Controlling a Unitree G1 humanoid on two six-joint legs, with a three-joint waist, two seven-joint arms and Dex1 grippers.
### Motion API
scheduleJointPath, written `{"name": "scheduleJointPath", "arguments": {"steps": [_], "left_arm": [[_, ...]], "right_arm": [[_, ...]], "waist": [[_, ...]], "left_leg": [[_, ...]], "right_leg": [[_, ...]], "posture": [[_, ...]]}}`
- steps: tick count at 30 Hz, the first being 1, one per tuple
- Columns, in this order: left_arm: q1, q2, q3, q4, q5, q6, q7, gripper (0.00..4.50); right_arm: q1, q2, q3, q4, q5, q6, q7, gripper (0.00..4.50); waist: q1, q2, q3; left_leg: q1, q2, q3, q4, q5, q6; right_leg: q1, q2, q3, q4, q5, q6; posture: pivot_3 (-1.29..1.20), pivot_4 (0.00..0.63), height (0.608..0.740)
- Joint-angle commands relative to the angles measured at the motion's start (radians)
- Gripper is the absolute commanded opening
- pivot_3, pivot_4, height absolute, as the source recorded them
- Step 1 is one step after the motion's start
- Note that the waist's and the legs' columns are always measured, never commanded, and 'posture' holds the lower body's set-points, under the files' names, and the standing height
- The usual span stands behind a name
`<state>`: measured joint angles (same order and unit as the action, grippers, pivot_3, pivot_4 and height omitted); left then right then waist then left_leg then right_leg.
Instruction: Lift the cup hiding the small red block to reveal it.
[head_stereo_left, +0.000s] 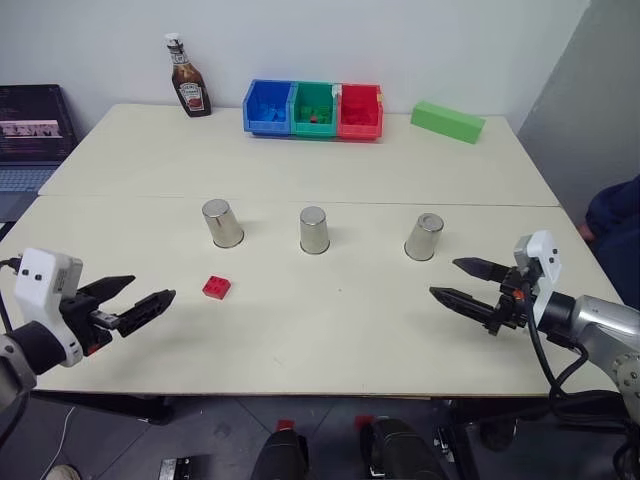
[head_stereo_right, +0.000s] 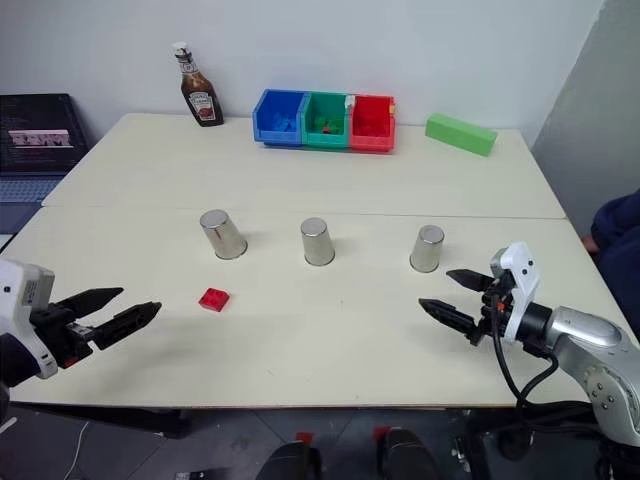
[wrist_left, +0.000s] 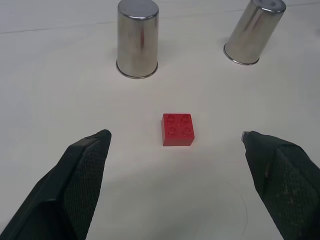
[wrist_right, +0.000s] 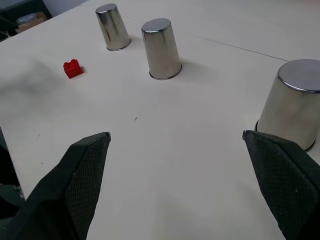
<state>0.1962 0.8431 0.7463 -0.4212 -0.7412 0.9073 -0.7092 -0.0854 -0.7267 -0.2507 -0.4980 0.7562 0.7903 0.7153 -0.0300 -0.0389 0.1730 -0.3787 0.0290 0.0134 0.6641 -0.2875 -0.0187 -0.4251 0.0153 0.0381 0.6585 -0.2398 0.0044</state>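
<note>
Nearest the robot, the left pincer (head_stereo_left: 148, 304) and right pincer (head_stereo_left: 461, 283) both hover over the desk (head_stereo_left: 330, 340) with jaws spread wide, holding nothing. Just ahead of the left pincer, the small red block (head_stereo_left: 215, 288) lies uncovered on the desk. Beyond it three upside-down cups stand in a row: left cup (head_stereo_left: 222, 223), middle cup (head_stereo_left: 314, 230), right cup (head_stereo_left: 424, 237). Farthest back stand a ketchup bottle (head_stereo_left: 187, 79), coloured bins (head_stereo_left: 313, 110) and a green box (head_stereo_left: 447, 122).

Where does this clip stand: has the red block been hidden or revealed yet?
The red block lies in the open on the table, in front of the left cup. All three cups stand upside down in a row, none lifted. Nothing is in hand: left gripper and right gripper hover open and empty. From this moment alone, whether a lift already happened can't be told.
</note>
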Motion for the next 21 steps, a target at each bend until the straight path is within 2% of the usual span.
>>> {"name": "scheduleJointPath", "arguments": {"steps": [1, 21], "left_arm": [[-0.030, 0.020, -0.011, 0.006, 0.015, -0.032, 0.004, 4.47], [-0.031, 0.035, -0.023, 0.029, 0.022, -0.039, -0.044, 4.47]], "right_arm": [[0.012, -0.003, -0.009, -0.015, -0.003, -0.027, 0.008, 4.50], [0.015, 0.004, -0.011, -0.008, 0.015, -0.029, 0.001, 4.50]], "waist": [[0.000, 0.000, 0.000], [0.000, 0.000, 0.000]], "left_leg": [[0.000, 0.000, 0.000, 0.000, 0.000, 0.000], [0.000, 0.000, 0.000, 0.000, 0.000, 0.000]], "right_leg": [[0.000, 0.000, 0.000, 0.000, 0.000, 0.000], [0.000, 0.000, 0.000, 0.001, 0.000, 0.000]], "posture": [[0.00, 0.150, 0.740], [0.00, 0.150, 0.740]]}}
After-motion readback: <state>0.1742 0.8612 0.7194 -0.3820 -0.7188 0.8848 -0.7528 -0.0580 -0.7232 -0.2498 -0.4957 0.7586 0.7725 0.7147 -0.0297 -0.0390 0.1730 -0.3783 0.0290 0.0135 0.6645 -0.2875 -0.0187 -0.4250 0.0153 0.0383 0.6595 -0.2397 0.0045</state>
